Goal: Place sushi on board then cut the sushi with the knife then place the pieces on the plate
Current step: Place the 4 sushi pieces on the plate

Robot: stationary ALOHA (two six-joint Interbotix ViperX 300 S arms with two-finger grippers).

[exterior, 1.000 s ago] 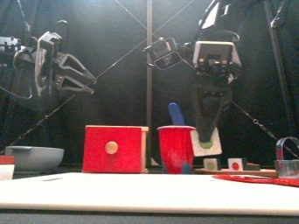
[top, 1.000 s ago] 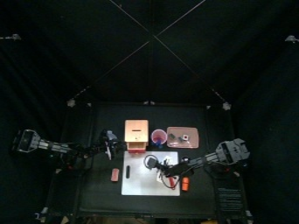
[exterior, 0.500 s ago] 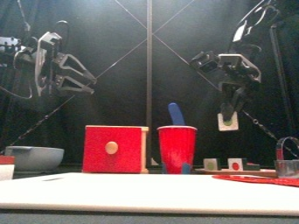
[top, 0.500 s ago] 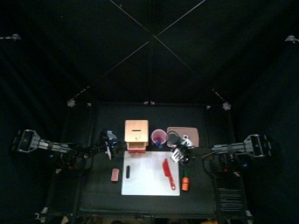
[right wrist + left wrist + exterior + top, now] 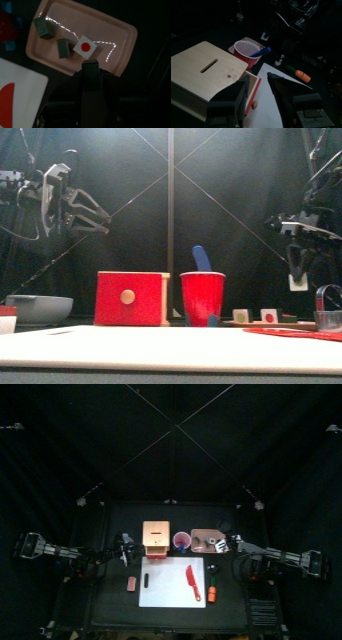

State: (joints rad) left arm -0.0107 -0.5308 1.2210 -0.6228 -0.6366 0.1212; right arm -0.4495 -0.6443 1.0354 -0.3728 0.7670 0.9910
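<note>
Right gripper (image 5: 238,543) at right centre of top view. Jaws pressed on dark sushi piece (image 5: 89,66), as I judge it. It hangs above the near rim of pink tray (image 5: 110,30). Three pieces (image 5: 85,46) already lie on tray. Left gripper (image 5: 256,81) spread, empty, parked at left beside wooden box (image 5: 158,536). Red knife (image 5: 191,578) lies on white board (image 5: 167,592).

My worry: release here, and sushi piece hits rim and tumbles to table. Or it drops from height, bounces, knocks three pieces. I want gripper lower and further inside tray first.
</note>
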